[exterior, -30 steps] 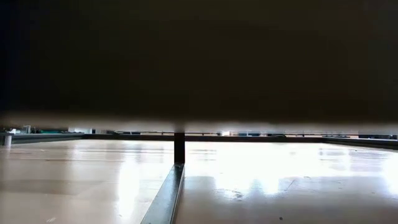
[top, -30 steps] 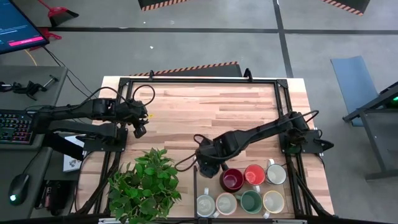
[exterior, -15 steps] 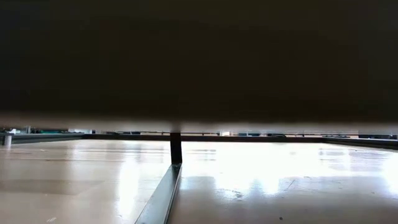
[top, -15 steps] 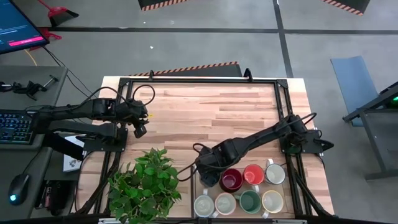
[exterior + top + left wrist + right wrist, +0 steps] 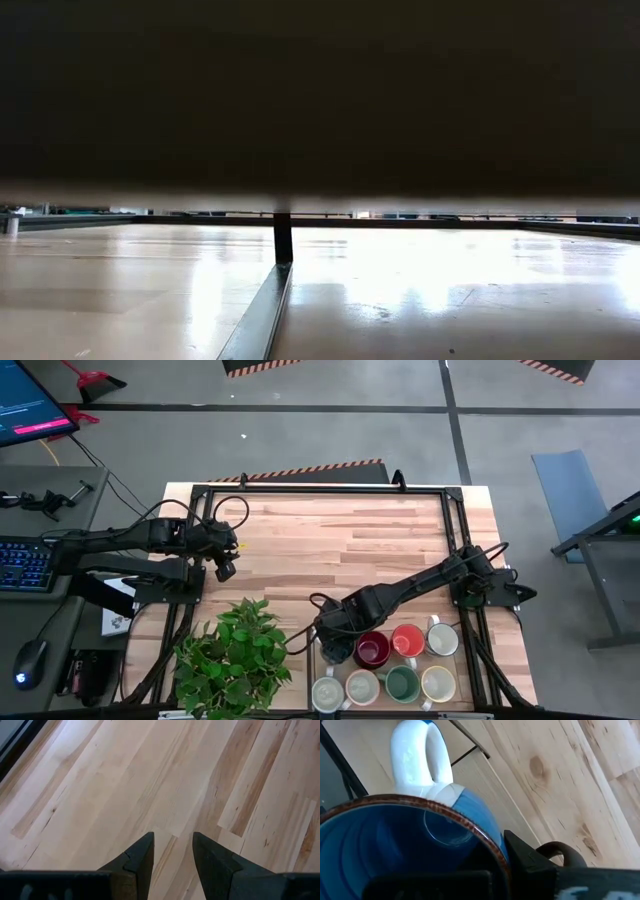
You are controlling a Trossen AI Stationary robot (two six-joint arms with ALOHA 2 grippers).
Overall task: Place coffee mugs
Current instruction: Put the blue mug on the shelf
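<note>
My right gripper (image 5: 336, 640) is shut on a blue mug (image 5: 395, 835) with a brown rim and a white handle (image 5: 417, 755). In the high view the gripper hides this mug. It hangs just left of the dark red mug (image 5: 372, 649), at the left end of a group near the table's front right. That row also holds an orange mug (image 5: 408, 640) and a white mug (image 5: 443, 639). In front stand two cream mugs (image 5: 328, 692), a green mug (image 5: 403, 684) and a pale yellow mug (image 5: 438, 683). My left gripper (image 5: 172, 851) waits open over bare wood at the far left. My right gripper holds the blue mug by its wall at the rim (image 5: 492, 832), about a quarter turn round from the handle. One finger (image 5: 527, 857) lies outside the wall; the other shows inside the mug. The fingers come from above, pointing steeply down. Whether the mug's base touches the table does not show.
A leafy potted plant (image 5: 235, 655) stands at the near edge, left of the mugs. A black frame (image 5: 320, 488) runs round the wooden table (image 5: 330, 540), and a thin rail (image 5: 262, 315) lies beside the mugs. Bare wood stretches across the middle and far part.
My right gripper has carried the blue mug a short way toward the table's near edge, closing on the left end of the mug group, and has stayed shut. The standing mugs have not moved.
</note>
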